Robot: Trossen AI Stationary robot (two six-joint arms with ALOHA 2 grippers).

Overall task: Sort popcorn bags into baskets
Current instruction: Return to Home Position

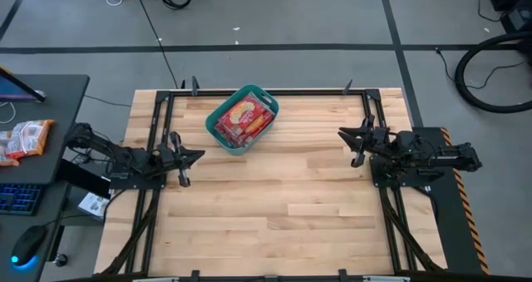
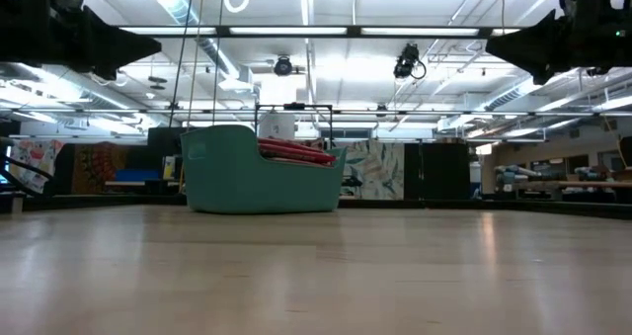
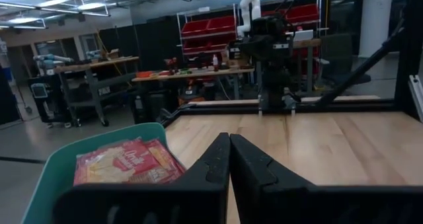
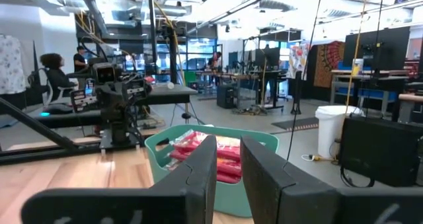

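Observation:
The teal basket (image 1: 213,121) stands on the wooden table near its far edge, left of the middle, turned at a slant. Several red popcorn bags (image 1: 243,120) with cream-yellow labels lie stacked inside it; they also show in the left wrist view (image 3: 125,163) and over the basket's rim (image 2: 296,149) in the low view. My left gripper (image 1: 199,155) hovers at the table's left side, pointing level toward the right, shut and holding nothing. My right gripper (image 1: 342,134) hovers at the right side, pointing level toward the left, its fingers (image 4: 198,168) apart with nothing between them.
Bare wooden tabletop (image 1: 274,207) stretches between the two arms and toward the near edge. A dark desk left of the table holds an orange-white snack packet (image 1: 25,138), a keyboard and a mouse. A seated person (image 4: 53,69) is in the room beyond.

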